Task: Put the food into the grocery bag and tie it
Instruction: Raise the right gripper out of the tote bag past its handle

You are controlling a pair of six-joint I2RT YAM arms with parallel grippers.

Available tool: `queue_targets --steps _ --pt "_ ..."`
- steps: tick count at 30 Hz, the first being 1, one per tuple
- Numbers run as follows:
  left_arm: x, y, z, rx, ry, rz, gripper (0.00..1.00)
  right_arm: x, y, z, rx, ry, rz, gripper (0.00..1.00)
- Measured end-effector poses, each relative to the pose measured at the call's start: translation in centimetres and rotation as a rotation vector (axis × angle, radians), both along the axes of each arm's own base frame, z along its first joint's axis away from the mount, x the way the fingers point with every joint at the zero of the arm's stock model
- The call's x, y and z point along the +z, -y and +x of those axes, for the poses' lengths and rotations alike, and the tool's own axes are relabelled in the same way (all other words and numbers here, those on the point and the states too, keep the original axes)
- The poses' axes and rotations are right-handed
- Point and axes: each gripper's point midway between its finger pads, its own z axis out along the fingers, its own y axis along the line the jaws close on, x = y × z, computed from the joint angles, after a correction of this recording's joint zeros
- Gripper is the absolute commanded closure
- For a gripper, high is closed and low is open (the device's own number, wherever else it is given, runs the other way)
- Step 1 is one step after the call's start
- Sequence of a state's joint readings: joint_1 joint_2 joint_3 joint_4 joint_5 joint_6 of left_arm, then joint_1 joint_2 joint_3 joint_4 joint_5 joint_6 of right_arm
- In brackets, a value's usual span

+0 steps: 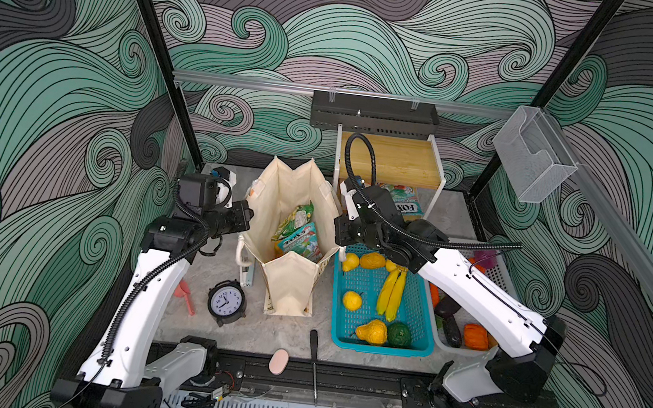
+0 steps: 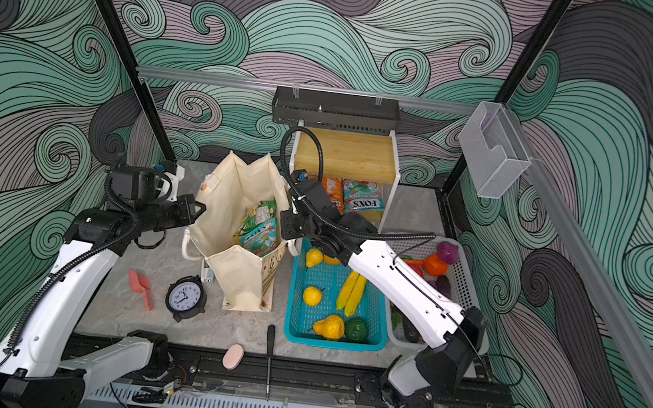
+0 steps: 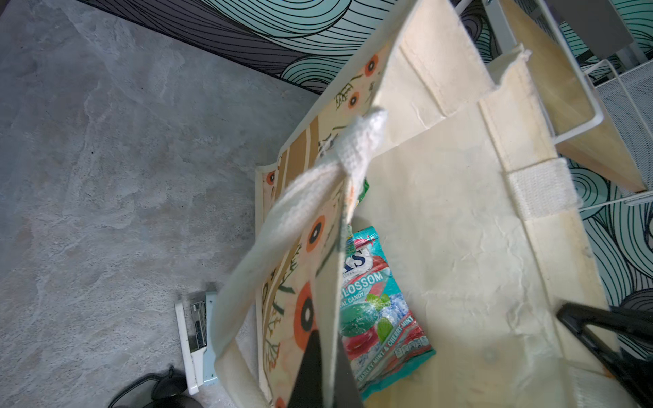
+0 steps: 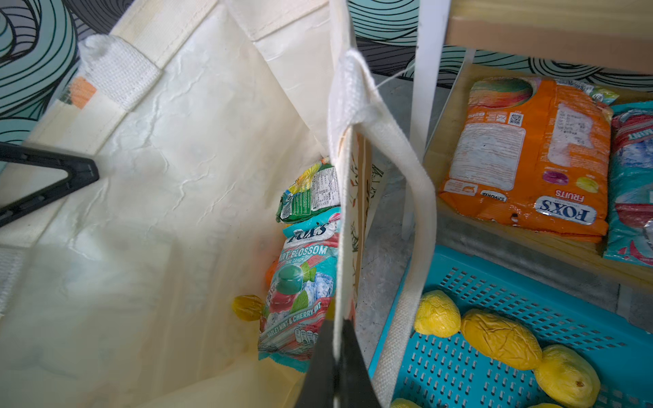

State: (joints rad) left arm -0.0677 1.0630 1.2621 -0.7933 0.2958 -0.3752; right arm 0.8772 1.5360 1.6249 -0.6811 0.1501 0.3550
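1. Left gripper point(image 3: 327, 349) is pinched shut on the rim of the grocery bag's point(image 1: 290, 289) left wall. The left wrist view shows the cloth caught between its two dark fingers.
2. Right gripper point(image 4: 337, 342) is likewise clamped tight on the rim of the opposite wall, just beside the teal basket point(image 1: 379, 348).
3. The bag stands upright on the table point(image 1: 280, 338) between the two arms, its mouth wide. A teal packet point(image 1: 299, 244) and a green-yellow packet point(image 1: 297, 216) are inside, and the right wrist view also shows a small yellow fruit point(image 4: 247, 307) near the bottom.
4. Step in hand, as I judge it: the mouth is being handled from both sides, either to hold it spread or to begin closing it. I cannot tell which.
5. Bananas point(image 1: 390, 290) and other fruit lie in the teal basket, and an orange packet point(image 4: 530, 148) lies under the wooden shelf point(image 1: 394, 160), so plenty of food sits outside the bag.
6. Next move, if closing: draw the two walls together, then swap the cloth for the white straps point(image 3: 293, 208), which hang loose outside the walls. If packing goes on, one gripper must release first.
7. Pose: the left arm point(image 1: 147, 289) and right arm point(image 1: 485, 298) each rise from the table's front edge, bend at the elbow and reach level toward the bag. Their fingertips face each other across the mouth. The right forearm crosses above the teal basket's far corner.
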Motion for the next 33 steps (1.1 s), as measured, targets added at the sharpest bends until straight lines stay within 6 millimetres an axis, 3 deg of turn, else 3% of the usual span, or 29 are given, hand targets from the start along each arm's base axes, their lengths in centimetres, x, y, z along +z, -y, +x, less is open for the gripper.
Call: queue_targets --steps 7,16,19,20,22,23,28,33 --pt "0.2 0.1 0.0 -0.003 0.012 -0.004 1.0 0.3 -0.7 -0.5 0.022 0.014 0.007 1.0" --pt "-2.9 0.5 0.2 -0.022 -0.036 -0.013 1.0 -1.1 -1.0 -0.1 0.021 -0.01 -0.018 1.0" --pt "-3.1 0.5 0.2 -0.03 -0.034 -0.004 1.0 -1.6 -1.1 0.0 0.02 -0.014 -0.023 1.0" --pt "-3.1 0.5 0.2 -0.033 -0.031 0.0 1.0 -1.6 -1.1 0.0 0.019 -0.013 -0.021 0.96" --pt "-3.2 0.5 0.2 -0.041 -0.028 0.004 1.0 -1.8 -1.1 0.1 0.014 -0.011 -0.014 0.69" --pt "-3.4 0.6 0.2 -0.045 -0.031 0.005 1.0 -1.8 -1.1 0.2 0.013 -0.005 -0.008 0.62" --pt "-4.5 0.7 0.3 -0.064 -0.03 0.013 1.0 -1.0 -0.4 -0.2 0.008 0.029 0.034 0.4" --pt "-4.4 0.9 0.3 -0.08 -0.01 0.013 1.0 2.6 1.5 -1.3 -0.003 0.103 0.114 0.14"
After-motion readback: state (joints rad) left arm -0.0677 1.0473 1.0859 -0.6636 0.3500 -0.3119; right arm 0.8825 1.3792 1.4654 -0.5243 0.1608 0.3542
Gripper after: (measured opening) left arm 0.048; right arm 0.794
